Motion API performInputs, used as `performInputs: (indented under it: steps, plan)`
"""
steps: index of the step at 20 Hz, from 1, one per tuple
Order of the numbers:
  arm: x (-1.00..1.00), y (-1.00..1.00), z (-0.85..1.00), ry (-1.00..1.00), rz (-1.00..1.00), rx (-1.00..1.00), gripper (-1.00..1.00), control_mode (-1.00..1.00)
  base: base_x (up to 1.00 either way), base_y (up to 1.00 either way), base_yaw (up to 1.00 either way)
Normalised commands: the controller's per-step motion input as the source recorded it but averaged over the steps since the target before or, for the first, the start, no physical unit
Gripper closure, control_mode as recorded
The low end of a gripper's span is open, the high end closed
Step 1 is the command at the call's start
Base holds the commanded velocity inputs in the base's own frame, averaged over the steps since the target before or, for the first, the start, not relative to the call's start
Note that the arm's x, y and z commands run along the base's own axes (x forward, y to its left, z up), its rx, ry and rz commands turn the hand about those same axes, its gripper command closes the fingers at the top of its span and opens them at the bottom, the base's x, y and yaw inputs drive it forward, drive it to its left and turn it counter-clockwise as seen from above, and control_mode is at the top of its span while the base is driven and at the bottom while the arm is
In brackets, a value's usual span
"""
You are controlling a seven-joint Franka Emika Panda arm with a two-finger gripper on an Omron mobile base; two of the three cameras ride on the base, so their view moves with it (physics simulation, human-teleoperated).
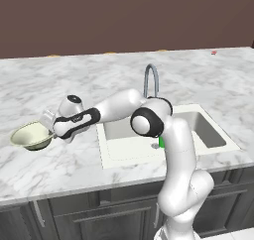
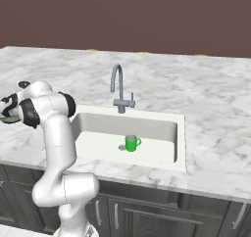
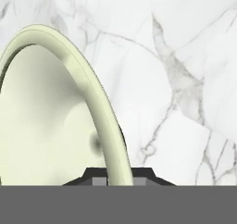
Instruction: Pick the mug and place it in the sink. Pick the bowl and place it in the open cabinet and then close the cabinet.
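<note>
White marble counter (image 1: 74, 169), sink (image 1: 114, 152) sunk into the middle, grey faucet (image 1: 151, 80) behind the basin. Cream bowl (image 1: 31, 135) held above the marble left of the sink. Dark cabinets (image 1: 99, 214) underneath.

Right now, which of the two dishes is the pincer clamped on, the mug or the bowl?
The bowl: the pincer is shut on its rim, above the marble counter. The green mug stands apart in the sink.

Light is even and bright — rendered, sharp everywhere; a soft shadow lies inside the cream-white bowl (image 3: 41, 126), just beside the fingers.
</note>
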Motion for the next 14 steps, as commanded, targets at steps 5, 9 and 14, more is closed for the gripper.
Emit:
performInputs:
  steps: [5,9,14]
  plan:
    - [-0.21,-0.37,0.07,0.0,0.0,0.0,1.0,-1.0,0.0,0.0,0.0]
    - [-0.29,-0.79,0.24,0.0,0.0,0.0,1.0,-1.0,0.0,0.0,0.0]
    - [-0.29,-0.95,0.41,0.0,0.0,0.01,1.0,-1.0,0.0,0.0,0.0]
